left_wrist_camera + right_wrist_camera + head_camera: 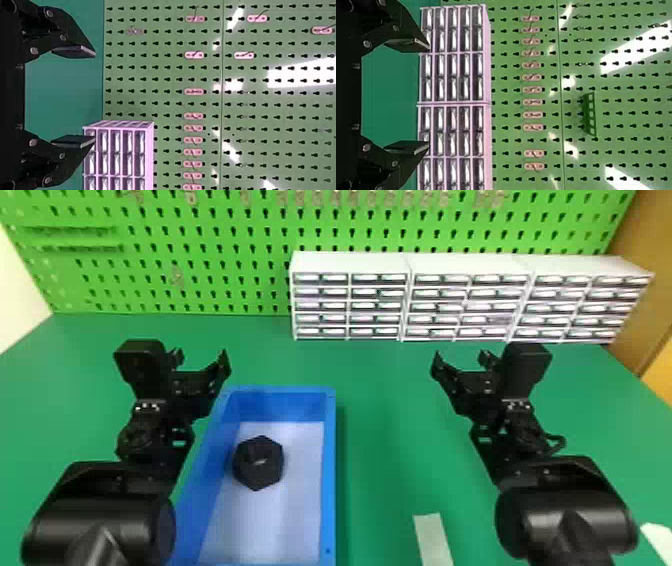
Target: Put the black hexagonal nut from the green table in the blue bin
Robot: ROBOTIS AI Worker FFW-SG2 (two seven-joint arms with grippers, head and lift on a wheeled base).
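Head view: a black hexagonal nut point(257, 475) lies in the oblong blue bin point(328, 470).

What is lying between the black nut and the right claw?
The blue bin's right wall, then bare green table; the head view shows this.

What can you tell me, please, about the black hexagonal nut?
The black nut is chunky and six-sided, with a small glint near its middle; its material is unclear. It lies in the blue bin, on the pale floor, towards the far end and left wall. Nothing grips it.
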